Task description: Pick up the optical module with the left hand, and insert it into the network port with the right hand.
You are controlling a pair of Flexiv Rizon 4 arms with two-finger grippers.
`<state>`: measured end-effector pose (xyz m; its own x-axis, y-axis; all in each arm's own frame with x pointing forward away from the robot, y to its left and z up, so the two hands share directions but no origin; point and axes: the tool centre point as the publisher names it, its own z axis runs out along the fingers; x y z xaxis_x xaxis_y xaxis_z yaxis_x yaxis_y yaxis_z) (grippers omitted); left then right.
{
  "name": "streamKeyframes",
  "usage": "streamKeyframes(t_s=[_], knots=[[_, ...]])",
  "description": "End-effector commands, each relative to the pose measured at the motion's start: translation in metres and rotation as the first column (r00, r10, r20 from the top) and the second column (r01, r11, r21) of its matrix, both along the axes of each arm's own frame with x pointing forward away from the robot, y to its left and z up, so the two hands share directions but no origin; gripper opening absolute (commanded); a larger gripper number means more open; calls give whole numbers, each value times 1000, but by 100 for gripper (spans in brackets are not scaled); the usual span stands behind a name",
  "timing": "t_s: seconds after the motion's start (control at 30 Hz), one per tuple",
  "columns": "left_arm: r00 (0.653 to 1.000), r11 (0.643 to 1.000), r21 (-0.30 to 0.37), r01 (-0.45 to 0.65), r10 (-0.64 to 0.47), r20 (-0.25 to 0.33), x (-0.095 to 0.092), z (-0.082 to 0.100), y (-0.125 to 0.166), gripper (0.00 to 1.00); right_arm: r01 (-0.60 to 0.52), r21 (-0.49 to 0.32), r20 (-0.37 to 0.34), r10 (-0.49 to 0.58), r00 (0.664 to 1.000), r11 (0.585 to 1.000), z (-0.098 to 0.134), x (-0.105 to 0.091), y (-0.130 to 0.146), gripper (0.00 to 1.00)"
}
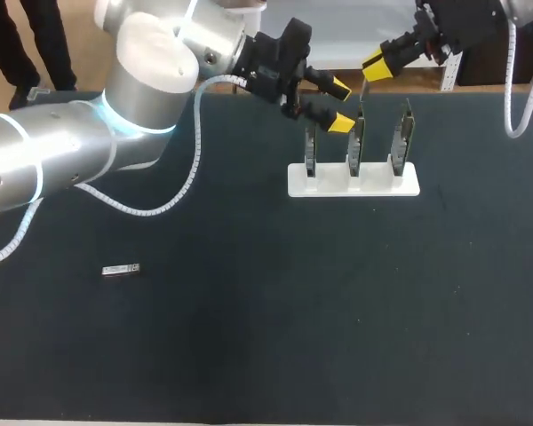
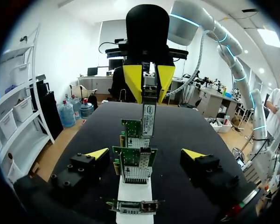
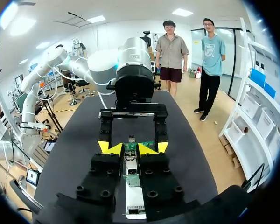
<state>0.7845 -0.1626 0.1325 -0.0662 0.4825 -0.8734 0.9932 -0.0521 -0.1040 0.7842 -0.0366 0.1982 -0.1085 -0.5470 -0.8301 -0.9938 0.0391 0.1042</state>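
A slim silver optical module (image 2: pixel 148 119) with a white label is held upright between the jaws of the right gripper (image 2: pixel 149 88), just above the middle of three green network cards (image 1: pixel 357 146). These are stood on edge in a row in a white holder (image 1: pixel 354 182). A second module (image 1: pixel 121 269) is laid flat on the table (image 1: pixel 249 355), well apart to the left
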Motion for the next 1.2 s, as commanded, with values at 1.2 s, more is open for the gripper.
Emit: streamKeyframes(t_s=[1.2], knots=[[999, 990, 141, 3, -9, 37, -10, -11, 2, 100, 0, -2, 15, 0, 1000, 1000, 2, -4, 0, 0]])
